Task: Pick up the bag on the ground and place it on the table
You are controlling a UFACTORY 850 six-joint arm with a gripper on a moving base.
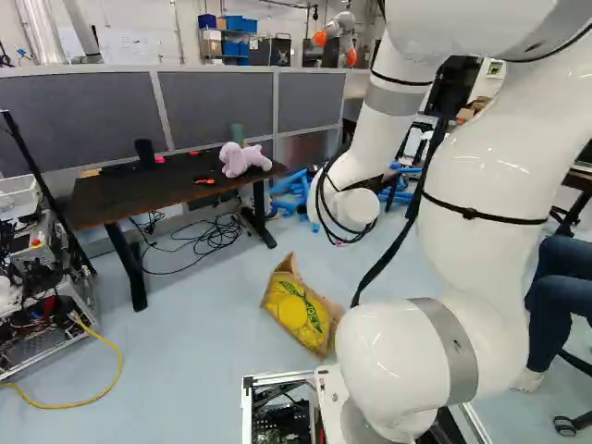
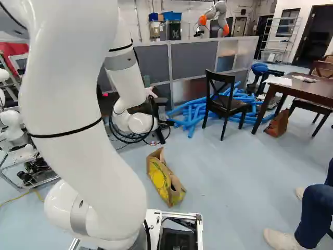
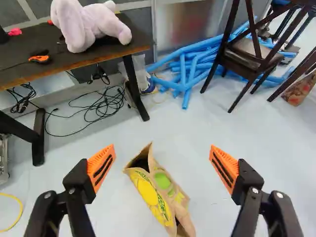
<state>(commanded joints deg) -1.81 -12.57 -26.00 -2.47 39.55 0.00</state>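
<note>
**Paper bag [image 1: 294, 310] on the floor [image 1: 185, 370]**

Brown, yellow-printed; lies left of the white arm [image 1: 481, 185] in the left base view. Farther off, dark counter [image 1: 102, 202], lilac plush toy [image 1: 240, 159] near its right end (soft-looking thing). Black cables [image 1: 199, 245] tangled on the floor by its legs. Blue tubes [image 1: 289, 197] heaped beyond. Grey partition [image 1: 83, 111] behind counter; another robot [image 1: 340, 32] past it. Yellow cable [image 1: 116, 370] curves at lower left.
</note>
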